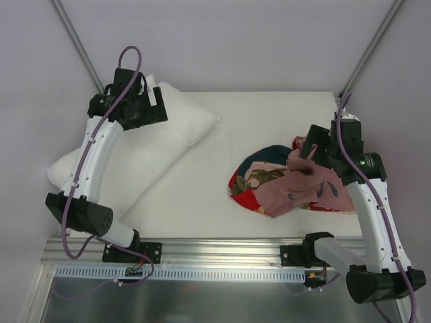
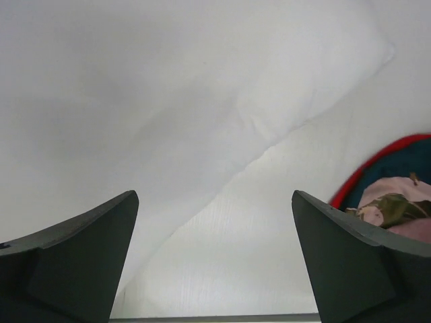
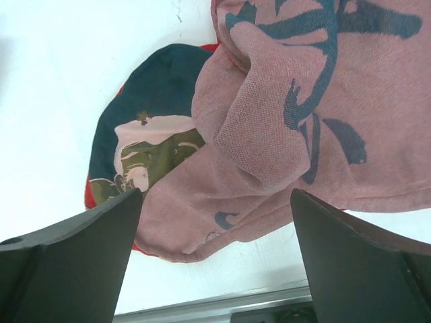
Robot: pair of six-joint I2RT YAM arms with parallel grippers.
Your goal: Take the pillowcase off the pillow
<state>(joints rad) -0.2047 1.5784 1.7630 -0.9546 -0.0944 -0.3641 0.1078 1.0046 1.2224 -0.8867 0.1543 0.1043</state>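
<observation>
White tabletop (image 1: 222, 128), grey walls behind, both arms hanging over it. Bare white pillow (image 1: 178, 138) is lying in the upper left of the overhead view, its long axis running diagonally from lower left to upper right. Crumpled pillowcase (image 1: 296, 192) is sitting at centre right, well apart from the pillow, none of it wrapping the pillow.

Over the pillow's upper end the left gripper (image 2: 215, 202) is hovering, fingers spread, gripping nothing. Directly above the pink heap the right gripper (image 3: 215, 195) is hovering, fingers spread wide too, with the pillowcase lying below them unpinched. That makes the right gripper the nearer one to the pillowcase; the left would be reaching across the whole frame.

Judging from this, the removal is looking done, with only retracting remaining.

Writing: big dark-blue brush strokes are showing on the pink side, not readable to me. No brand or label is showing.
</observation>
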